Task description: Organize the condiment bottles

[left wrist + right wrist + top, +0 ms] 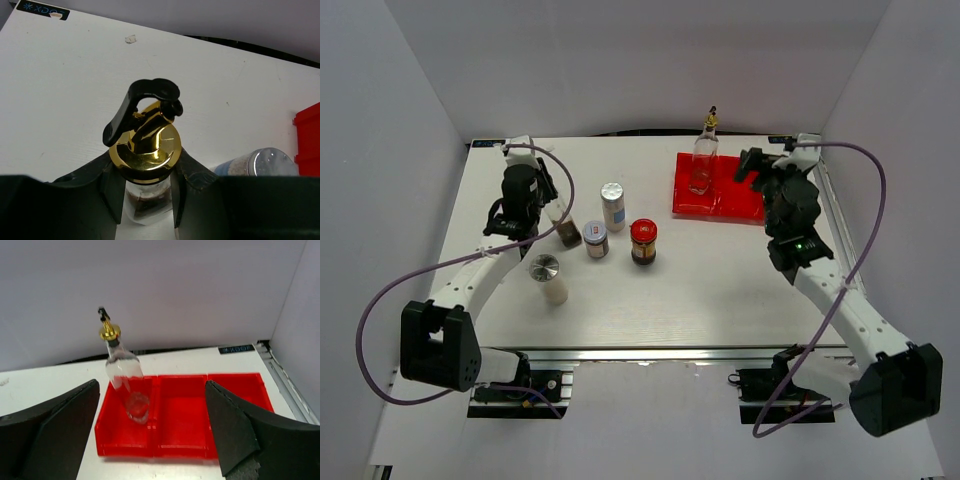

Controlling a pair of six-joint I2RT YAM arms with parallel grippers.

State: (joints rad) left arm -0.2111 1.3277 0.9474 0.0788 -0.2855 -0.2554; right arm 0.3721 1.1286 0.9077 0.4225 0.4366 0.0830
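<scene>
My left gripper (551,212) (148,196) is shut on the neck of a clear glass bottle (565,228) (146,150) that has a gold pourer, a black flip cap and dark liquid at its bottom. It stands on the table's left half, leaning slightly. Beside it stand a silver-capped shaker (612,206) (260,163), a silver-lidded jar (596,240), a red-lidded dark jar (643,242) and a second white shaker (548,279). Another clear bottle (703,160) (123,372) stands in the left compartment of the red tray (730,200) (182,412). My right gripper (752,165) (151,407) hovers open before the tray.
The tray's middle and right compartments hold nothing. White walls enclose the table on three sides. A metal rail (287,385) runs along the table's right edge, and the arm cables loop beside both bases.
</scene>
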